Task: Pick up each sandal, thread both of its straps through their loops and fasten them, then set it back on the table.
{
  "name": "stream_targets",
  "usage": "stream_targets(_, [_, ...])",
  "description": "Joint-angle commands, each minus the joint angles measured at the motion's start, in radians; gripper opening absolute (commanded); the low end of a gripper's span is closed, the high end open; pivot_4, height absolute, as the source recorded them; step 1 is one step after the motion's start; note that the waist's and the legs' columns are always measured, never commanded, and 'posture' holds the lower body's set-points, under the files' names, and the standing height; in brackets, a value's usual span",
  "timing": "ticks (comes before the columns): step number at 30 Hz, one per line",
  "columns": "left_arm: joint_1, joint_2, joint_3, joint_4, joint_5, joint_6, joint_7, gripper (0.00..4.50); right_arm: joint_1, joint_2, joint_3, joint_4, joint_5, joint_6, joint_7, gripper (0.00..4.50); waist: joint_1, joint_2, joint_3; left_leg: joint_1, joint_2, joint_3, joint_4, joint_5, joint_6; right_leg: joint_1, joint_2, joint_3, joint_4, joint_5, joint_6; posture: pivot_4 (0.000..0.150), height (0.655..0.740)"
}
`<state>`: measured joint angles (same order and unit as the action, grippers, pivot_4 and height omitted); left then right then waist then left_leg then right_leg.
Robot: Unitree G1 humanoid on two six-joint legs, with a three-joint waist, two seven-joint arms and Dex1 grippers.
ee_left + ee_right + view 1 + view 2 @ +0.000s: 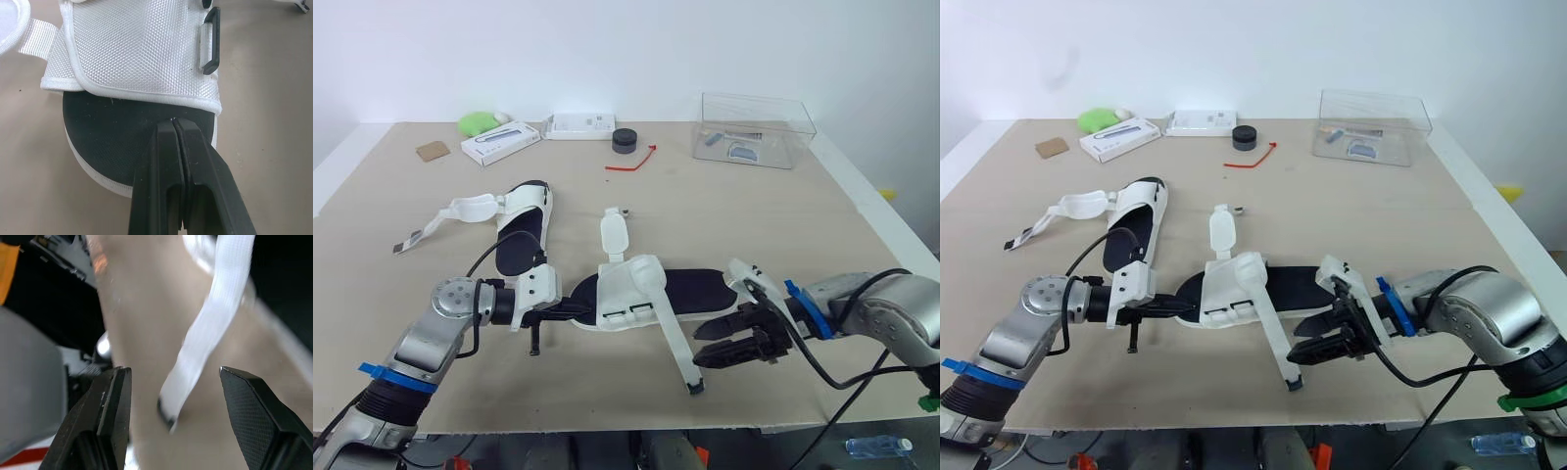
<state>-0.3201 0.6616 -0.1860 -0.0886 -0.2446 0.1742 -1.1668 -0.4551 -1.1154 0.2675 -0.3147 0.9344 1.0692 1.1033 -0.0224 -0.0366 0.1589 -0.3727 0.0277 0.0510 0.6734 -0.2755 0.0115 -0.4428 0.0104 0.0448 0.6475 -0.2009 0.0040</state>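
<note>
Tabletop (754, 215) is bearing the sandal (631, 284) under the clenched left gripper (582, 308). Released right gripper (697, 348) is facing the loose strap (677, 348) at its nine o'clock; grasping it likely comes next.

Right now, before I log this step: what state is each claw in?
Left claw: closed, tips at the near sandal.
Right claw: open, aimed at the loose strap, gripping nothing.

We can read no text, label, brand or number, since the small dark print on the slanted flat white cardboard box (500, 143) and on the second flat white box (579, 125) just beside it, both near the tan table's (754, 225) far edge, is too fine to make out.
</note>
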Motion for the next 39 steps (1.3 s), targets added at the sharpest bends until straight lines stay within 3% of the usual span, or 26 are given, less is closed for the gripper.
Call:
stream_targets(1, [-0.008,0.005,0.005,-0.003,-0.003,-0.004,-0.007,0.00,0.028,0.039,-0.037,-0.030,0.016,0.052,-0.023,3.10,0.000,0.000,0.000,0.000,0.000,0.000,0.000,0.000,0.000,0.000,0.000,0.000,0.000,0.000,0.000,0.150,0.7261])
stream_targets(5, [-0.011,0.004,0.003,-0.009,-0.006,0.002,-0.007,0.00,0.054,0.092,-0.004,-0.020,-0.073,0.046,-0.072,3.10,0.000,0.000,0.000,0.000,0.000,0.000,0.000,0.000,0.000,0.000,0.001,0.000,0.000,0.000,0.000,0.150,0.7261])
stream_targets(12, [-0.012,0.007,0.006,-0.014,-0.009,0.009,-0.008,0.00,0.061,0.146,-0.038,0.011,-0.080,0.115,-0.092,3.10,-0.001,0.000,0.000,0.000,0.000,0.000,0.000,0.000,0.000,0.000,0.001,0.000,0.000,0.000,0.000,0.150,0.7261])
stream_targets(15, [-0.013,0.008,0.007,-0.016,-0.009,0.011,-0.007,0.00,0.048,0.142,-0.048,0.004,-0.037,0.179,-0.046,2.39,-0.001,0.000,0.000,0.000,0.000,0.000,0.000,0.000,0.000,0.000,0.001,0.000,0.000,0.000,0.000,0.150,0.7261])
stream_targets(17, [-0.014,0.008,0.008,-0.016,-0.009,0.011,-0.007,0.00,0.039,0.137,-0.050,-0.004,-0.016,0.210,-0.020,1.59,-0.001,0.000,0.000,0.000,0.000,0.000,0.000,0.000,0.000,0.000,0.002,0.000,0.000,0.000,0.000,0.150,0.7261])
stream_targets(18, [-0.015,0.007,0.008,-0.015,-0.009,0.012,-0.007,0.00,0.035,0.134,-0.048,-0.007,-0.006,0.229,-0.009,0.88,-0.001,0.000,0.000,0.000,0.000,0.000,0.000,0.000,0.000,0.000,0.002,0.000,0.000,0.000,0.000,0.150,0.7261])
stream_targets(20, [-0.017,0.005,0.007,-0.014,-0.009,0.012,-0.005,0.00,0.035,0.132,-0.043,-0.013,-0.008,0.241,-0.003,0.19,-0.001,0.000,0.000,0.000,0.000,0.000,0.000,0.000,0.000,0.000,0.002,0.000,0.000,0.000,0.000,0.150,0.7261])
stream_targets(21, [-0.017,0.004,0.007,-0.015,-0.009,0.013,-0.004,0.00,0.036,0.135,-0.043,-0.015,-0.015,0.241,-0.009,0.05,-0.001,0.000,0.000,0.000,0.000,0.000,0.000,0.000,0.000,0.000,0.002,0.000,0.000,0.000,0.000,0.150,0.7261])
stream_targets(28, [-0.016,0.002,0.008,-0.018,-0.010,0.018,0.001,0.00,0.026,0.208,-0.099,0.006,-0.012,0.230,-0.062,0.05,-0.001,0.000,0.000,0.000,0.000,0.000,0.000,0.000,0.000,0.000,0.002,0.000,0.000,0.000,0.000,0.150,0.7261])
stream_targets(32, [-0.016,0.000,0.009,-0.019,-0.011,0.020,0.003,0.00,-0.059,0.289,-0.185,0.055,0.049,0.293,-0.104,0.05,-0.002,0.000,0.000,0.000,0.000,0.000,0.000,0.000,0.000,0.000,0.002,0.001,0.000,0.001,0.000,0.150,0.7261])
stream_targets(39, [-0.030,-0.011,0.005,-0.005,-0.002,0.015,0.007,0.00,-0.363,0.470,-0.339,0.259,0.124,0.480,-0.258,0.05,-0.003,0.000,0.000,0.000,0.001,0.000,0.000,0.000,0.000,0.000,0.002,0.001,0.000,0.001,0.000,0.150,0.7261])
